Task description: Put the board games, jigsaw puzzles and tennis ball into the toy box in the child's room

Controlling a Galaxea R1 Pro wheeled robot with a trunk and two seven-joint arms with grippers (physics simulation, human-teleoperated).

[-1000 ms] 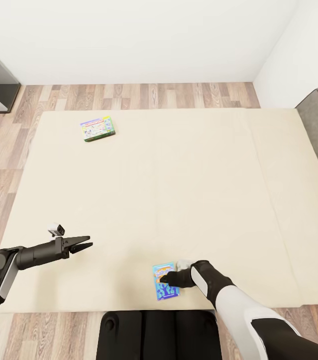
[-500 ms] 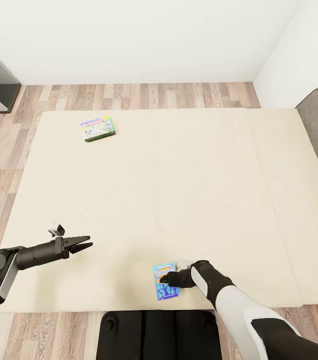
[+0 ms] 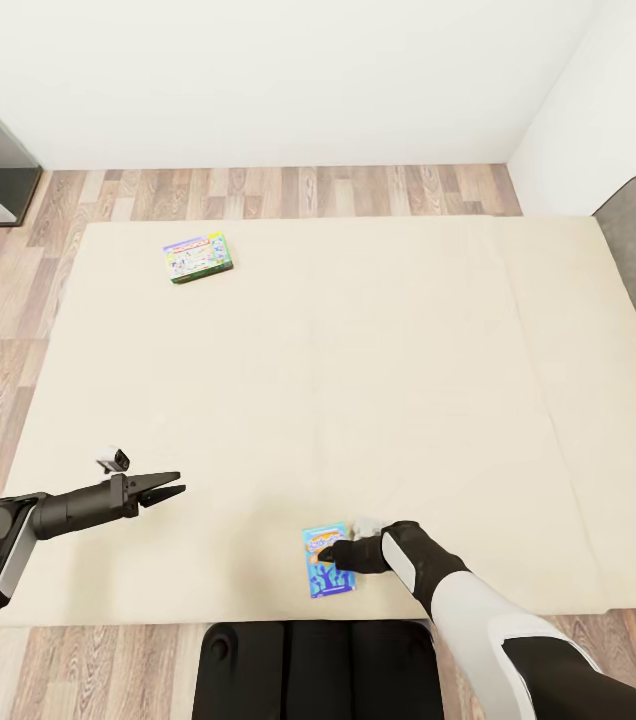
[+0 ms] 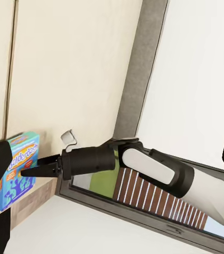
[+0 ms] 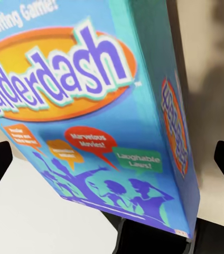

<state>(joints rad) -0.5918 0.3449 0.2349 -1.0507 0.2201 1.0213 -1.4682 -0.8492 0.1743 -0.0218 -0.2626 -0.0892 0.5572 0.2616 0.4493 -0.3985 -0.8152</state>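
My right gripper point(image 3: 330, 552) is down at the near edge of the wide cream mattress point(image 3: 358, 350), fingertips on the flat blue board game box with purple drawings point(image 3: 326, 562). Right wrist view: the box point(image 5: 91, 106) has a glossy blue lid, an orange oval with purple "Balderdash" lettering, red and orange speech bubbles, purple silhouettes along the lower edge and a teal border. It looks tipped, one side face showing. My fingers sit spread at either side of it; whether they actually clamp it I cannot tell. My left gripper point(image 3: 170, 489) hovers over the mattress well apart, jaws wide open, holding nothing. The green-bordered flat game box point(image 3: 197, 257) lies flat near the far left corner. Wood-plank floor point(image 3: 18, 260) surrounds the bed.
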